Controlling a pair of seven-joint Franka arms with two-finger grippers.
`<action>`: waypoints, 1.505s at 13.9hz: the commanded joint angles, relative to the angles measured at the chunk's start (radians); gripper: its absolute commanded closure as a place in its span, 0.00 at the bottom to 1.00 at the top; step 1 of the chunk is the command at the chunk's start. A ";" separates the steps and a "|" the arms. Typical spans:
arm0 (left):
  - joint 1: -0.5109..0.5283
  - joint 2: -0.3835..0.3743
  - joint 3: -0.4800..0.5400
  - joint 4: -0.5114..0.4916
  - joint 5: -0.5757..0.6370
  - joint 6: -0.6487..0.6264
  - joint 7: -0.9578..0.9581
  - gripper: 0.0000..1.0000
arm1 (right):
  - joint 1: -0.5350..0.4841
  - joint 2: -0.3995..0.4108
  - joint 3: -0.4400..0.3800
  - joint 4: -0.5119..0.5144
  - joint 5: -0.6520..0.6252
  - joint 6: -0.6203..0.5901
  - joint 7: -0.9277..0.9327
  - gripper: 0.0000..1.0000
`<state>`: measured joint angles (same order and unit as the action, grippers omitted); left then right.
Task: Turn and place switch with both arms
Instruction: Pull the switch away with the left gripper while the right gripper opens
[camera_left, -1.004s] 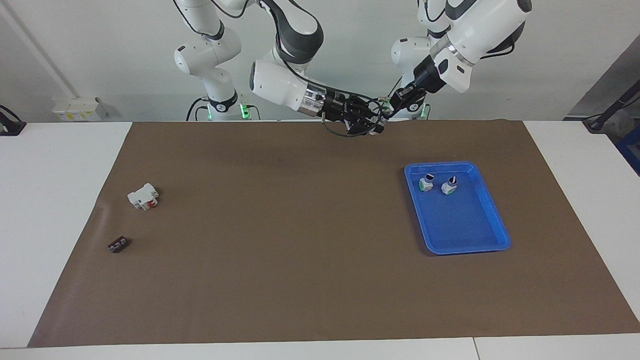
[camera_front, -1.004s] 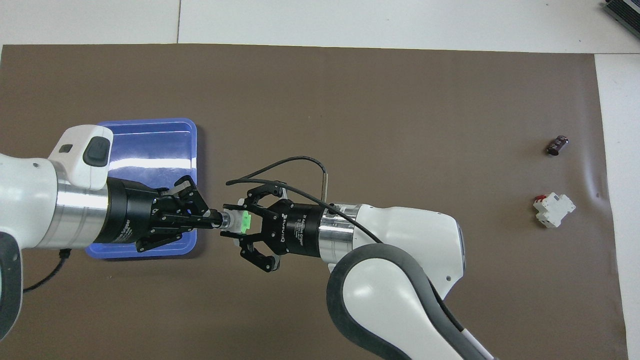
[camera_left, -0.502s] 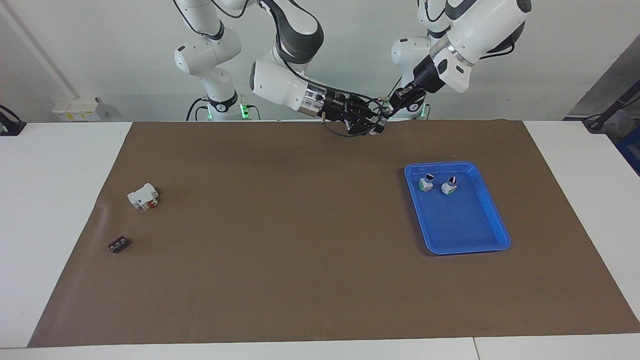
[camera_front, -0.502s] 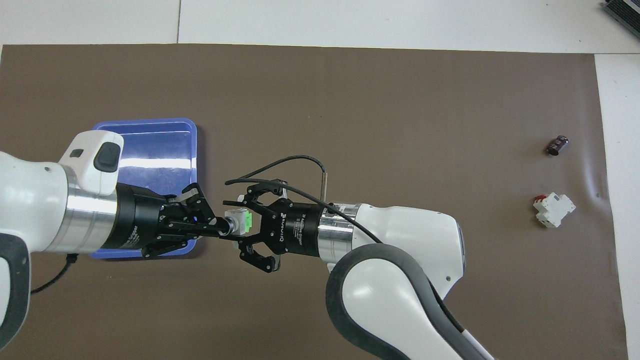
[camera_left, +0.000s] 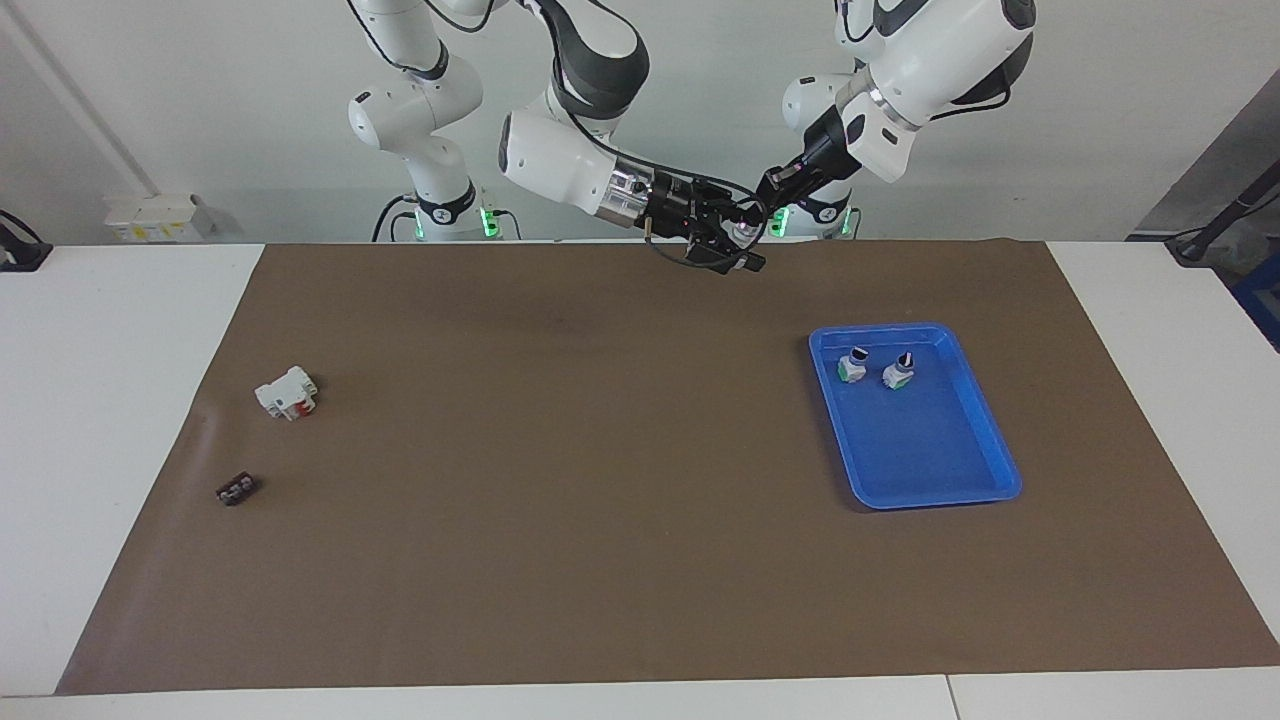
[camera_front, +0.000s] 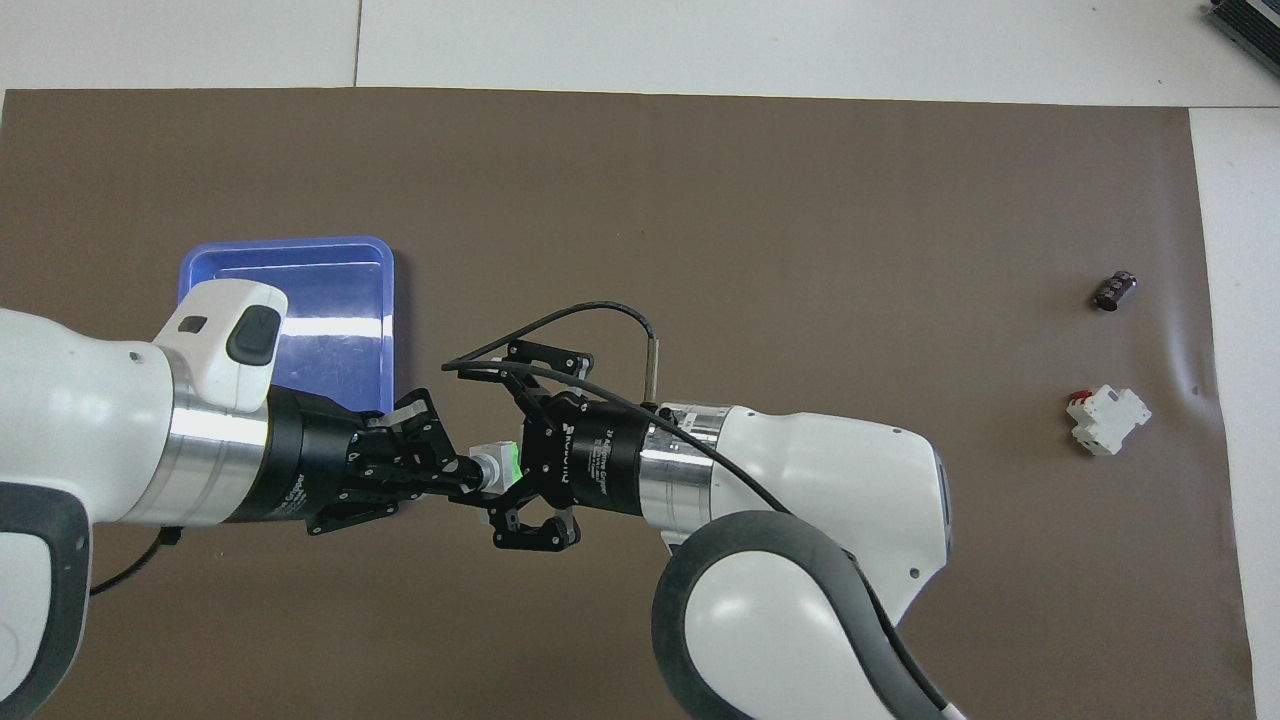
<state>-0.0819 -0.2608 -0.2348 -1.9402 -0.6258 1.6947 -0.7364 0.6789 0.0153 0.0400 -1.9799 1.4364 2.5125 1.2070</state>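
You have the switch (camera_front: 495, 465) in mid-air over the mat (camera_front: 700, 200), beside the tray (camera_front: 385, 300): left claw (camera_front: 462, 473) clamped on its knob, right claw (camera_front: 505, 450) spread apart around its body.

- Brown mat (camera_left: 600, 500): matt, paper-like, faintly creased.
- Blue tray (camera_left: 990, 440): glossy smooth plastic.
- Arms (camera_front: 830, 480): smooth white plastic shells, brushed metal wrist rings.
- Switch (camera_front: 493, 468): plastic body, silver metal collar.

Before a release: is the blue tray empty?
No. Two switches stand upright in the tray, at its end nearer the robots.
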 joint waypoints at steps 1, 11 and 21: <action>-0.001 -0.035 0.002 -0.059 0.049 -0.038 0.066 1.00 | -0.045 -0.067 -0.008 -0.017 -0.080 0.019 -0.003 0.00; 0.112 0.006 0.011 -0.118 0.300 0.063 0.434 1.00 | -0.214 -0.146 -0.011 -0.050 -0.704 -0.289 -0.064 0.00; 0.174 0.379 0.017 0.049 0.623 0.243 0.782 1.00 | -0.490 -0.082 -0.012 0.088 -1.373 -0.498 -0.731 0.00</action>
<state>0.0571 0.0811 -0.2140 -1.9279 -0.0226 1.9324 -0.0367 0.2563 -0.1079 0.0166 -1.9852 0.1085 2.0967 0.6089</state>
